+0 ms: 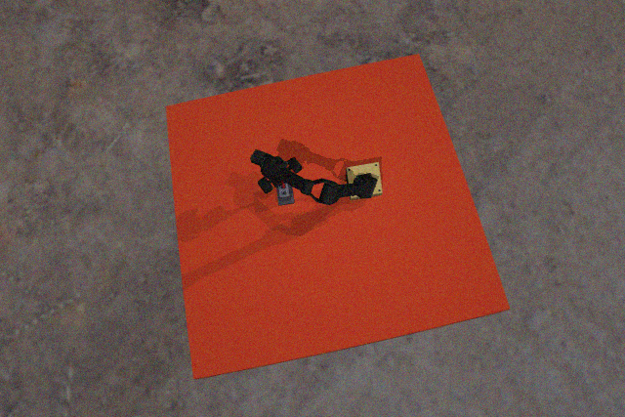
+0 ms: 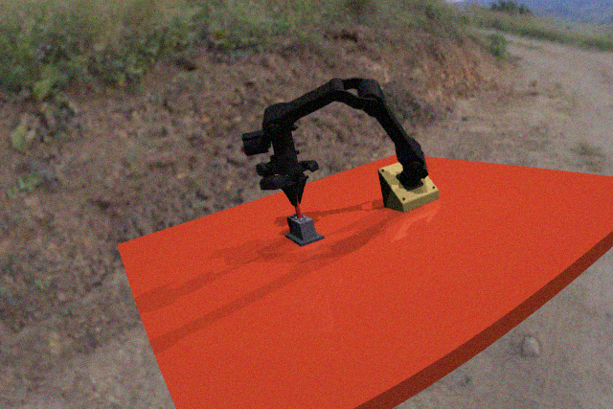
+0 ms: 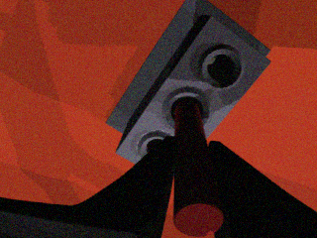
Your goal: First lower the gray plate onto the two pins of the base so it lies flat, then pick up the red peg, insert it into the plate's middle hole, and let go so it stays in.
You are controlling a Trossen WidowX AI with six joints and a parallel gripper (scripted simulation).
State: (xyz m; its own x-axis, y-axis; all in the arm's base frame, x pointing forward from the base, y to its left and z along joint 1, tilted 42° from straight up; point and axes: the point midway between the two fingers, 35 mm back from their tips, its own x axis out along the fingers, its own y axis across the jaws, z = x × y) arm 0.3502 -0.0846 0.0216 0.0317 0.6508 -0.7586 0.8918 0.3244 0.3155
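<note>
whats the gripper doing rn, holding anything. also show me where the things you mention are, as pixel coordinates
Gripper (image 2: 298, 202) (image 3: 190, 149): closed, holding the red peg (image 1: 283, 185) (image 2: 298, 211) (image 3: 190, 164) between its fingers, over the plate's middle hole.

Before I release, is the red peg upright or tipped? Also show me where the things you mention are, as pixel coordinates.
Close to upright: in the exterior view the red peg (image 2: 298, 210) (image 3: 190, 159) rises nearly straight between gripper (image 2: 297, 202) (image 3: 190, 149) and plate.

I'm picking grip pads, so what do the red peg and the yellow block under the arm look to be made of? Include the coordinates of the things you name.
Red peg (image 2: 298, 210) (image 3: 189, 164): perhaps smooth plastic or painted wood, with an even color and no visible grain.

Yellow block (image 1: 355, 173) (image 2: 418, 200): possibly painted metal or plastic; its flat, uniform faces and dark corner spots, maybe screws, leave that open.
</note>
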